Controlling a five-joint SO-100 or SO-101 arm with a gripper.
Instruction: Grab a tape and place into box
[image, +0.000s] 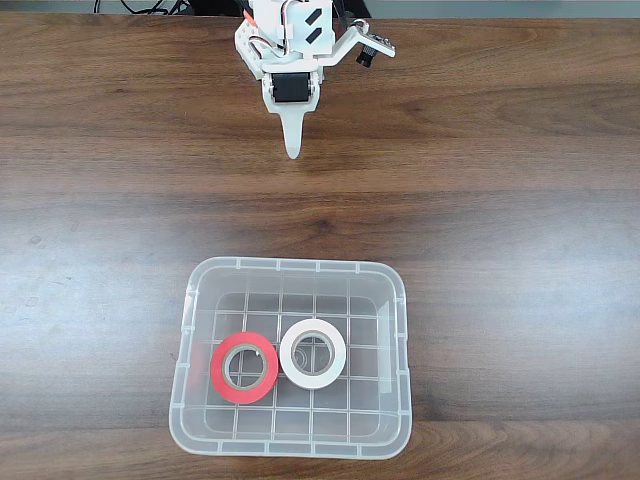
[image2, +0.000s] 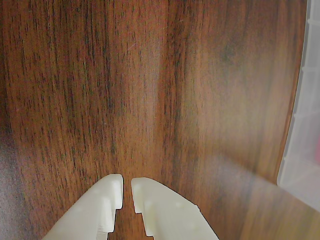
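Observation:
The red tape (image: 244, 367) with a grey-beige core lies flat inside the clear box (image: 200, 300), at its left half, touching a white tape roll (image: 313, 352) on its right. The white gripper (image: 292, 150) hangs at the top of the fixed view, far from the box, pointing down at bare table. In the wrist view the gripper (image2: 127, 185) has its two fingertips nearly together with nothing between them, over the wood. The box rim (image2: 302, 125) shows at the right edge of the wrist view.
The dark wooden table (image: 500, 200) spreads wide on all sides of the box. The arm's base and cables sit at the top edge of the fixed view.

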